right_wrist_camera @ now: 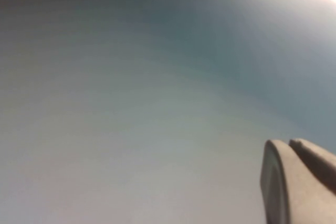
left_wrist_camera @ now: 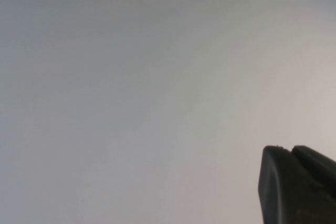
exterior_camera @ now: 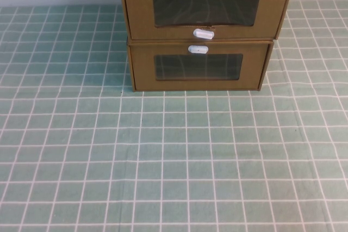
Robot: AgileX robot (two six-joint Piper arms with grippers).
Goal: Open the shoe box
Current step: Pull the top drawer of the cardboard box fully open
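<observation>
Boxes [exterior_camera: 140, 25] stacked far centre, handles [exterior_camera: 203, 33] facing you. Left gripper [left_wrist_camera: 290, 149] and right gripper [right_wrist_camera: 287, 142] both closed, outside the high view; can't tell which is nearer.

Of the left gripper [left_wrist_camera: 292, 153] only the fingertips show, at the edge of its wrist camera's view: matte black, blocky, round-cornered, with a thin seam between them. The right gripper [right_wrist_camera: 290, 145], likewise at its camera's edge, looks greyer, smooth and rounded.
</observation>
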